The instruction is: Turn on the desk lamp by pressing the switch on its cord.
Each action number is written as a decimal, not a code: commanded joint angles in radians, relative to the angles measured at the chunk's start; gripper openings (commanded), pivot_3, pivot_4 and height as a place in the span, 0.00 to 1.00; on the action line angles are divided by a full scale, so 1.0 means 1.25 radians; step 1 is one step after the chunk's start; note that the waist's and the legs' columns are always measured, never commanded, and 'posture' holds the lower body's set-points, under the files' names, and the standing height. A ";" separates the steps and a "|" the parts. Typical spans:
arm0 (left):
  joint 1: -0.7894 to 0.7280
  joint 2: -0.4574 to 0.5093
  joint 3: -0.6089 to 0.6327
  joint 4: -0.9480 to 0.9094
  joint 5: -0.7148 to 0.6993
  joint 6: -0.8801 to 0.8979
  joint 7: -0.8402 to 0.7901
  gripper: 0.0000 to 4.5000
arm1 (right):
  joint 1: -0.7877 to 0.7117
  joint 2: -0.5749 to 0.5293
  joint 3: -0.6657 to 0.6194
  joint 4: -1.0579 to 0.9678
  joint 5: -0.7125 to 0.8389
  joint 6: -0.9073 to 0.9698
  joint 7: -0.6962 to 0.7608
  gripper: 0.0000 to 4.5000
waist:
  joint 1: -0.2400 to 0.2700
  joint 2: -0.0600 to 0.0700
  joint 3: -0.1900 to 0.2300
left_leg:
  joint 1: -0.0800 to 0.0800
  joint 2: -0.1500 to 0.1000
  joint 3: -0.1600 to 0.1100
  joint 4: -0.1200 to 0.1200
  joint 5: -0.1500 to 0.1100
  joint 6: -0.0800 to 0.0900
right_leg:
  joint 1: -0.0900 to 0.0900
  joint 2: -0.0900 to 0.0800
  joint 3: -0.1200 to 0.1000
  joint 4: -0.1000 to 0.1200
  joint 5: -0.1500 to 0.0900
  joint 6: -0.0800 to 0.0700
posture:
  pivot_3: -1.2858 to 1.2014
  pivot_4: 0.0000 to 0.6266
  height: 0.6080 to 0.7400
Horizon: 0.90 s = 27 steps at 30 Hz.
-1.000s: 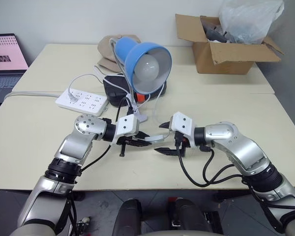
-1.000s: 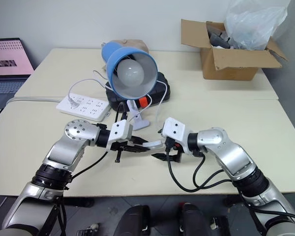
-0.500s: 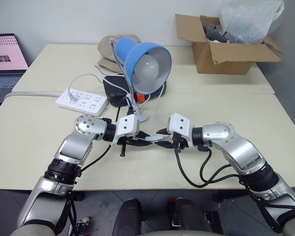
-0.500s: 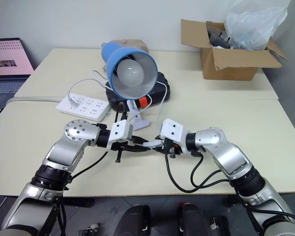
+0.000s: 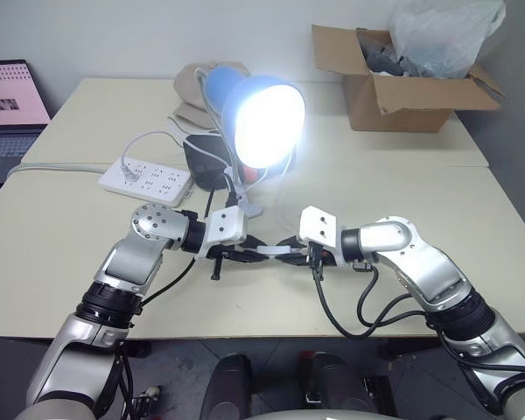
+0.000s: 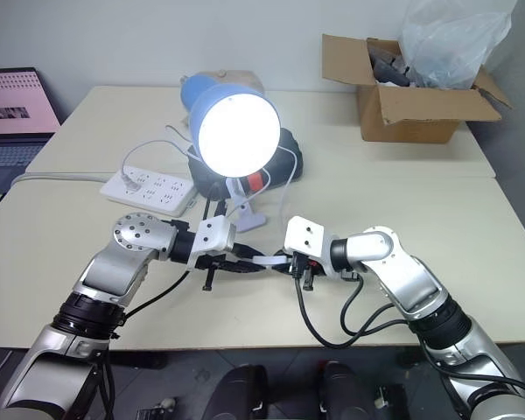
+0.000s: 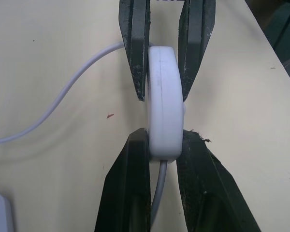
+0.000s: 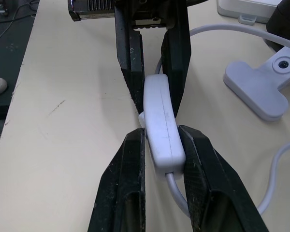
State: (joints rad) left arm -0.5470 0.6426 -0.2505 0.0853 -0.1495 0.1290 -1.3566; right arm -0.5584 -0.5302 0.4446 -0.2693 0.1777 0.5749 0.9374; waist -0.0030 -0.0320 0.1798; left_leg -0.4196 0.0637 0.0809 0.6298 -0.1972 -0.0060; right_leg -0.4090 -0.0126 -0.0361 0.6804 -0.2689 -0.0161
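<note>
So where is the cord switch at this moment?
The switch sits near the table's front edge, clamped between the left gripper and right gripper, in front of the lit desk lamp.

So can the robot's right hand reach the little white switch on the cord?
Yes, it looks that way: the right gripper is already shut on the switch, opposite the left gripper, which is holding the switch's other end. The desk lamp is glowing.
</note>
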 commanded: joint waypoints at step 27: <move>-0.142 -0.161 -0.069 0.300 0.151 -0.179 0.149 0.09 | 0.284 -0.178 -0.330 -0.285 0.113 0.101 -0.064 0.94 | 0.007 -0.001 0.000 | -0.002 -0.001 0.000 0.000 0.000 0.000 | -0.001 0.000 0.000 0.000 0.000 0.000 | 0.52 0.24 1.00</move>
State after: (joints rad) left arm -0.6932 0.4570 -0.3305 0.4396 0.0258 -0.0563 -1.1882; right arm -0.2248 -0.7448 0.0900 -0.5507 0.2979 0.6899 0.8901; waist 0.0058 -0.0329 0.1792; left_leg -0.4219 0.0629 0.0807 0.6304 -0.1972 -0.0059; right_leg -0.4101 -0.0128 -0.0359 0.6802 -0.2688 -0.0157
